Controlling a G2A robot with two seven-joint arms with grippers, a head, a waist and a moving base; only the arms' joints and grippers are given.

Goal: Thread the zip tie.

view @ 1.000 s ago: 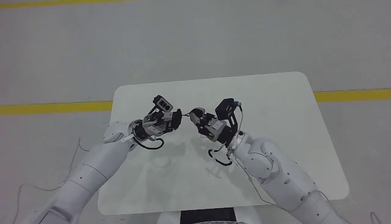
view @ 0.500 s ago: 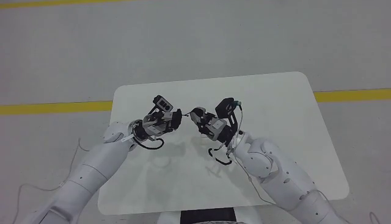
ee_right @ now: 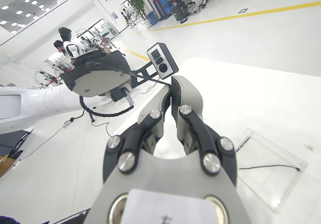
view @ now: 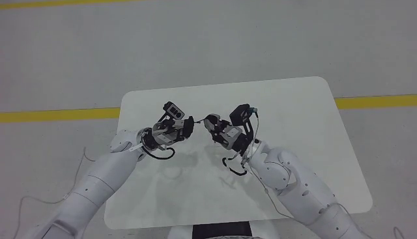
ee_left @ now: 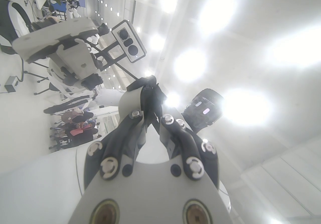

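Black zip tie (ee_right: 155, 80) hangs taut between both grippers above the white table (view: 293, 109), about ten o'clock from its centre. At the strap's nine o'clock the left gripper (view: 186, 127) is pinched tight on one end; at three o'clock the right gripper (view: 210, 122) nips the other. The thin strap could bow or twist under a push, so that the tip would miss the head, or it could slip from the pads.

Clear tray (ee_right: 272, 151) on white table (ee_right: 250, 89)
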